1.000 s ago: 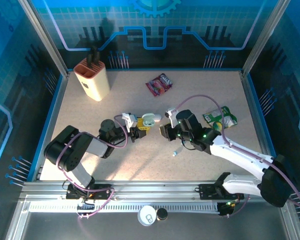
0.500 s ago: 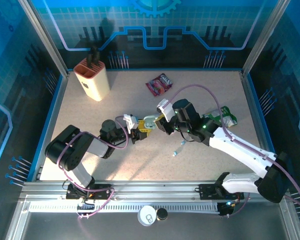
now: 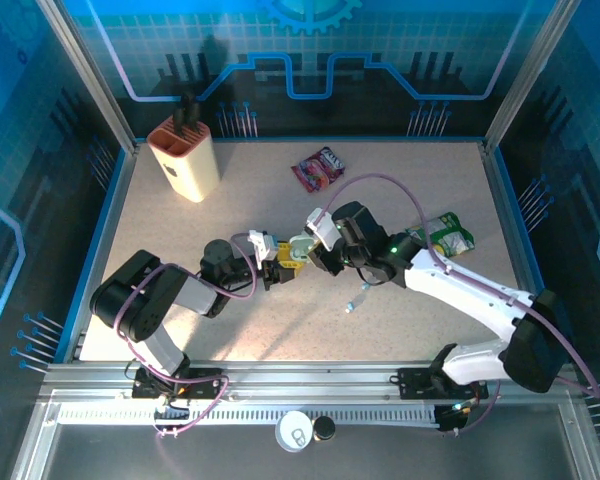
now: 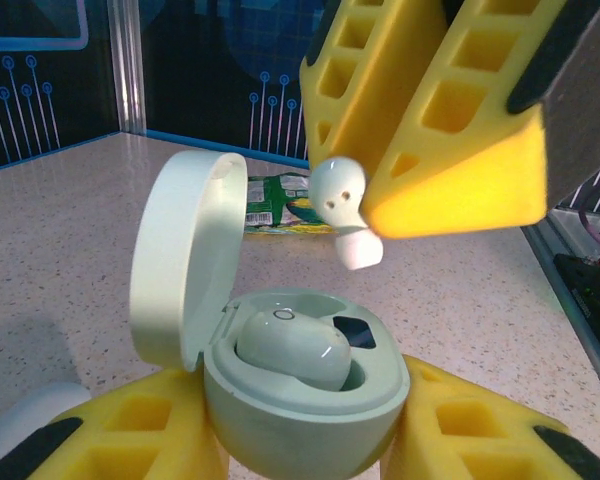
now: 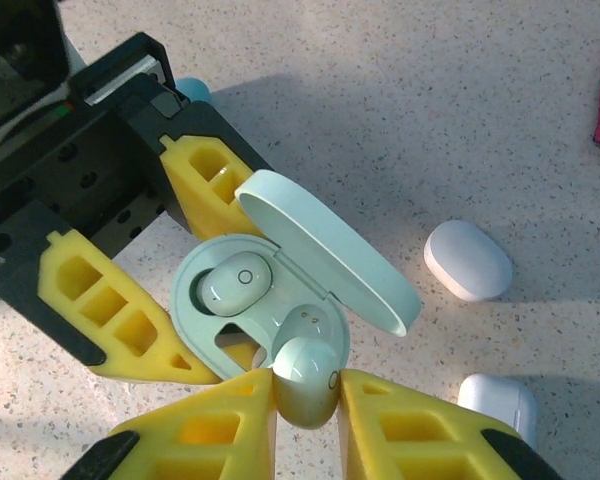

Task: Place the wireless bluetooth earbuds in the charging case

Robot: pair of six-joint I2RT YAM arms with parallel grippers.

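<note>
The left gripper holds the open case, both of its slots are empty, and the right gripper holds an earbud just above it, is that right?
Not quite. The left wrist view shows one earbud already seated in the case; just the slot beside it is empty. The left gripper does hold the open case, and the right gripper holds a second earbud just above it.

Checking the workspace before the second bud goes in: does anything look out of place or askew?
Nothing looks damaged or spilled. The left gripper holds the open case upright with one earbud seated, and the right gripper holds a second earbud above it. What seem to be two other, closed earbud cases lie on the table.
</note>
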